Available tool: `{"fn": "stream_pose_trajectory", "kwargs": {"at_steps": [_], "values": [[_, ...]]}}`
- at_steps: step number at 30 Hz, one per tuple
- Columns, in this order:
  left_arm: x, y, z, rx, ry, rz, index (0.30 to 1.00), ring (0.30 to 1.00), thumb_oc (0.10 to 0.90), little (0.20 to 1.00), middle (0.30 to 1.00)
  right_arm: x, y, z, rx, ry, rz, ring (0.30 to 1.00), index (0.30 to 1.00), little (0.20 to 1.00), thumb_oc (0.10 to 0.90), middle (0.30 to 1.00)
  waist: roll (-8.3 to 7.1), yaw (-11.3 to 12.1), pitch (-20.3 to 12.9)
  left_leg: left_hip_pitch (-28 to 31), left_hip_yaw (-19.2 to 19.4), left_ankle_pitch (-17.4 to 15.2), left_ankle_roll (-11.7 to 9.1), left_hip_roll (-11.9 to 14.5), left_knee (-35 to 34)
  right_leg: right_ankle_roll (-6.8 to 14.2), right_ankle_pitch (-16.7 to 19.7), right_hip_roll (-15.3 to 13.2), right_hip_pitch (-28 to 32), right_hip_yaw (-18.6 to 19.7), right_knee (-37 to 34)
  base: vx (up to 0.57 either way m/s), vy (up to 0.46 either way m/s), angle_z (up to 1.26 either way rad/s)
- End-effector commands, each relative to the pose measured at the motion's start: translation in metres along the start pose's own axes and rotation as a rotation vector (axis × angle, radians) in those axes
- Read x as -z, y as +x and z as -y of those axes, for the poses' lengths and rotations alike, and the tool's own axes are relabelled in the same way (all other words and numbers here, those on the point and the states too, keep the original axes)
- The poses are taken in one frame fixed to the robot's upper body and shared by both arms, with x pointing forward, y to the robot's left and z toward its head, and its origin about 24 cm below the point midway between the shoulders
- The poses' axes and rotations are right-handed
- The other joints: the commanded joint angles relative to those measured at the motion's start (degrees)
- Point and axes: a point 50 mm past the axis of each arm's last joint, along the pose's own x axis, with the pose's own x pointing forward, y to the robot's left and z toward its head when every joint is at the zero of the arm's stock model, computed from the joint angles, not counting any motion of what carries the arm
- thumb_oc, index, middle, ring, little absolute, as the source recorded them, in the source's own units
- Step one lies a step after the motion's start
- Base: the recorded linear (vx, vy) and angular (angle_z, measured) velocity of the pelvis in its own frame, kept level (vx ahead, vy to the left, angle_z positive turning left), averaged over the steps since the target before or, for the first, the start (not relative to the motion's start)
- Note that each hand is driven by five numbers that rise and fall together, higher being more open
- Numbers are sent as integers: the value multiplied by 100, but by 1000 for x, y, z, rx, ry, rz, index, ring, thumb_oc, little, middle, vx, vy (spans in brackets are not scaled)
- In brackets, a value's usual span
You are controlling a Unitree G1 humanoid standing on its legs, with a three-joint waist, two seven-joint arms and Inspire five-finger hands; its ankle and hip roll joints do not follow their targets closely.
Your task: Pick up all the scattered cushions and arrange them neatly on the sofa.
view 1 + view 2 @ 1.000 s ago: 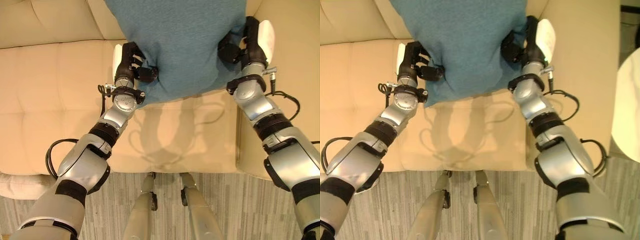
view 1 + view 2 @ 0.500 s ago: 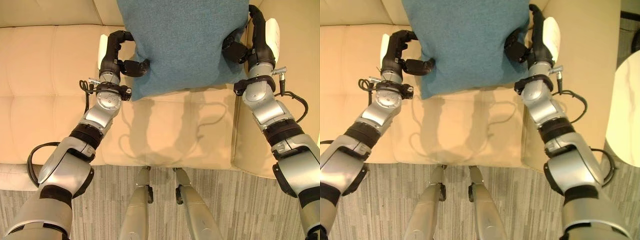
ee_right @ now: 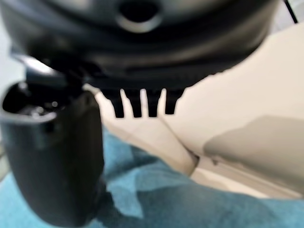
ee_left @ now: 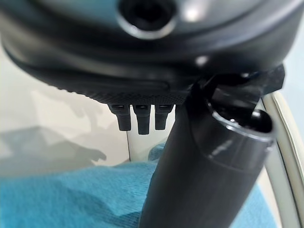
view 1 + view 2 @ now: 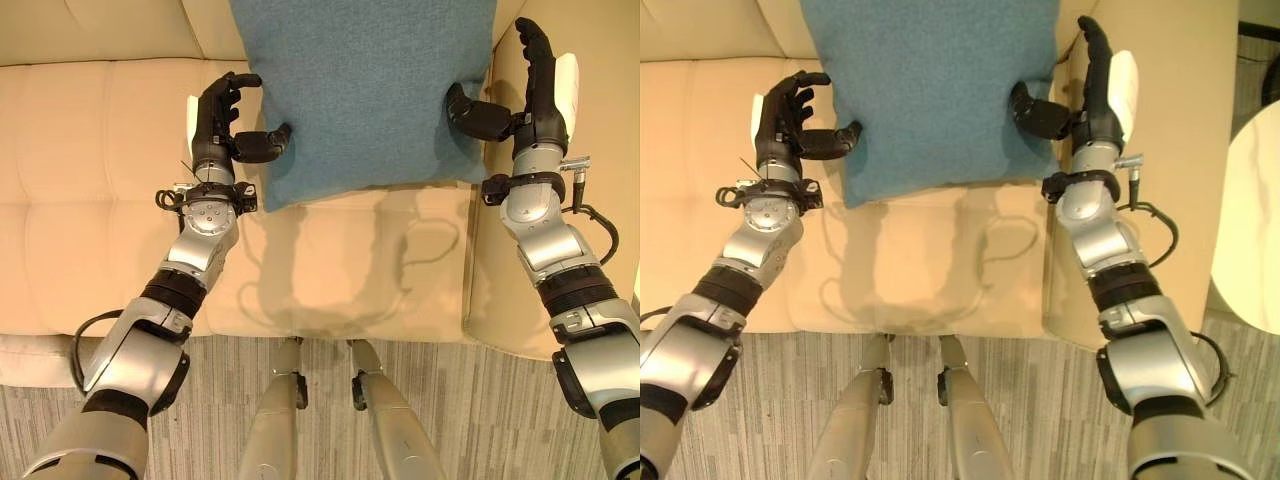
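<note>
Beige sofa [image 5: 100, 200] spans frame; teal cushion [image 5: 365, 90] upper centre, leaning on backrest, lower edge on seat. Left hand [image 5: 218, 120] at cushion's left edge, right hand [image 5: 535, 85] at its right edge, both spread, gripping nothing. Step: release after placement. Next move: draw arms clear without tipping cushion

Cloth on leather, as I see it from the head camera.
The teal cushion [image 5: 365, 90] looks matt, coarse-woven cloth; the cream sofa [image 5: 90, 200] smooth, faintly sheened, leather-like; the floor [image 5: 480, 410] grey, streaked, matt; both hands glossy dark plastic.
</note>
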Motion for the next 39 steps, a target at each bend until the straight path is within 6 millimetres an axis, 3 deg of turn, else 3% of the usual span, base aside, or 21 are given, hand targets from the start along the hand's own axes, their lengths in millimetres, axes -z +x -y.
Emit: {"fn": "stream_pose_trajectory", "kwargs": {"at_steps": [1, 7, 8, 12, 14, 22, 28, 31, 33, 39], "values": [[-26, 8, -1, -59, -168, 136, 900, 900, 800, 900, 900, -38, 0, -3, 34, 137, 177, 900, 900, 900, 800, 900, -98, -83, -814, 98, 141, -868, 29, -410, 1, 455, -871, 43, 133, 88, 25, 8, -6, -5], [-38, 17, 9, 7, -156, 131, 900, 900, 800, 900, 900, -62, -3, -10, 22, 231, 251, 900, 900, 900, 800, 900, -15, -252, -757, 42, 240, -860, 45, -406, 1, 452, -852, -10, 92, 143, 25, 17, 4, -8], [-37, 15, 16, 44, -152, 127, 300, 300, 400, 300, 300, -67, -6, -9, 17, 239, 277, 900, 900, 900, 800, 900, 51, -300, -721, 59, 292, -885, 51, -417, 1, 438, -861, -50, 96, 160, 25, 42, 40, -5], [-38, 13, 29, 99, -173, 128, 300, 300, 400, 300, 300, -76, -9, -8, 17, 252, 319, 900, 900, 900, 800, 900, 172, -364, -666, 69, 376, -911, 66, -426, 1, 426, -857, -86, 76, 224, 38, 20, 42, -5], [-40, 11, 34, 124, -177, 133, 300, 300, 400, 300, 300, -83, -11, -7, 15, 266, 357, 900, 900, 900, 800, 900, 311, -427, -605, 87, 461, -941, 97, -442, 1, 435, -862, -99, 53, 277, 60, 20, 59, -2], [-54, 7, 37, 141, -169, 217, 300, 300, 400, 300, 300, -82, -19, -8, -17, 254, 383, 900, 900, 900, 800, 900, 539, -489, -548, 226, 601, -999, 161, -415, 1, 443, -911, -110, 115, 415, 137, 21, 28, -12], [-80, 3, 32, 133, -81, 373, 300, 300, 400, 300, 300, -67, -25, -4, -19, 252, 356, 900, 900, 900, 800, 900, 595, -516, -591, 359, 595, -1048, 176, -421, 1, 435, -949, -126, 208, 445, 180, 23, 3, -10], [-116, -6, 24, 63, -48, 586, 300, 300, 400, 300, 300, -56, -37, 1, -9, 281, 360, 900, 900, 900, 800, 900, 586, -535, -623, 407, 572, -1075, 177, -422, 1, 429, -993, -134, 229, 440, 233, 6, -6, -6], [-125, -7, 22, 10, -6, 643, 300, 300, 400, 300, 300, -53, -40, 3, 8, 296, 364, 900, 900, 900, 800, 900, 556, -540, -640, 395, 538, -1079, 166, -425, 1, 429, -987, -131, 219, 420, 215, -1, -6, -2], [-114, 0, 21, -9, 99, 592, 300, 300, 400, 300, 300, -54, -37, 2, 22, 302, 355, 900, 900, 900, 800, 900, 460, -506, -635, 322, 500, -1025, 139, -402, 1, 419, -926, -106, 162, 362, 174, 0, 0, 0]]}}
